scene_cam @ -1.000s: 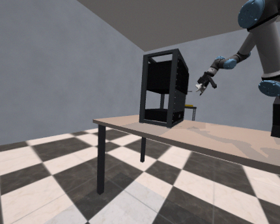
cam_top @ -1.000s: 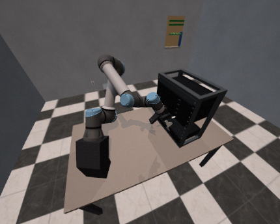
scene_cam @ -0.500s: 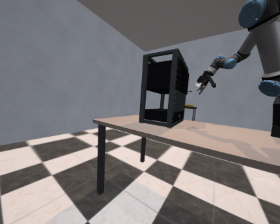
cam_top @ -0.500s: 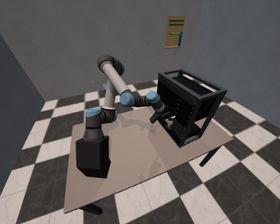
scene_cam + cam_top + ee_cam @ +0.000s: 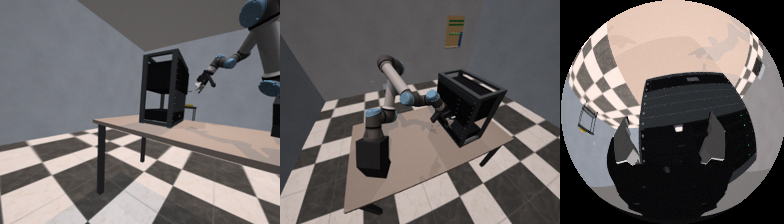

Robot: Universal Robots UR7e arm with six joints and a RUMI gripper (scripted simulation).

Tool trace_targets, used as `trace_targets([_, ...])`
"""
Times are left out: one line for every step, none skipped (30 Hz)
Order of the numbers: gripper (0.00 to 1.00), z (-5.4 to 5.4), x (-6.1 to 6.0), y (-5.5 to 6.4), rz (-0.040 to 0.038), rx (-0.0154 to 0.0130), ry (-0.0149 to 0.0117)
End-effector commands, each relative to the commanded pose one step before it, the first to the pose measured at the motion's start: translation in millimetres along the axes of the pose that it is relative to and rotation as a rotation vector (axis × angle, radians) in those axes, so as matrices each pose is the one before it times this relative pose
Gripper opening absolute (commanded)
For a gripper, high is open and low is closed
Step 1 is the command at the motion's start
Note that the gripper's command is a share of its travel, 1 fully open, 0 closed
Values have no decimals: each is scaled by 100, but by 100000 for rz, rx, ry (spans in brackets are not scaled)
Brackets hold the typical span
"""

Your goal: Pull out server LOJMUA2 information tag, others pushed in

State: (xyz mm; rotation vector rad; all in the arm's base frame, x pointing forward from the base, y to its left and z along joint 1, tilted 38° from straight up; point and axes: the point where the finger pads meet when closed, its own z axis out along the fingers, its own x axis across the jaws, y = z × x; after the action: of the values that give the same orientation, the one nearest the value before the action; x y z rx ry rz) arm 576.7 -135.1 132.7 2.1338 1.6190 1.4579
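Observation:
A black open-frame server rack [image 5: 470, 104] stands on the right part of the tan table; it also shows in the exterior view [image 5: 164, 88]. Several dark servers fill its front face [image 5: 692, 107]. My gripper [image 5: 443, 114] is open and empty, a short way in front of the rack's face at mid height; it also shows in the exterior view [image 5: 199, 85]. In the wrist view the two pale fingers frame a small light tag [image 5: 678, 128] on one server front. The printing on the tags is too small to read.
The arm's dark base block [image 5: 372, 154] stands at the table's left side. The table [image 5: 423, 153] ends close behind and beside the rack. A poster [image 5: 454, 31] hangs on the back wall.

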Motion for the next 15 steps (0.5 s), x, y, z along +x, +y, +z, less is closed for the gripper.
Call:
trace_targets([100, -124, 30, 272, -916, -572, -329])
trace_targets([100, -24, 11, 58, -220, -121, -72])
trace_targets([100, -24, 11, 57, -218, -120, -71])
trace_targets([100, -23, 11, 57, -216, -118, -70])
trace_targets([100, -23, 10, 56, -214, -117, -70])
trace_targets([100, -23, 10, 56, -212, -116, -69])
trace_targets([100, -23, 10, 55, -210, -115, -68])
trace_targets([100, -23, 10, 55, -208, -114, -67])
trace_targets([100, -22, 10, 54, -206, -113, -67])
trace_targets([100, -22, 10, 54, -204, -112, -66])
trace_targets([100, -22, 10, 53, -202, -111, -65])
trace_targets([100, -22, 10, 53, -200, -109, -65])
trace_targets([100, -21, 10, 52, -197, -108, -64])
trace_targets([100, -21, 9, 52, -195, -107, -63])
trace_targets([100, -21, 9, 51, -193, -106, -63])
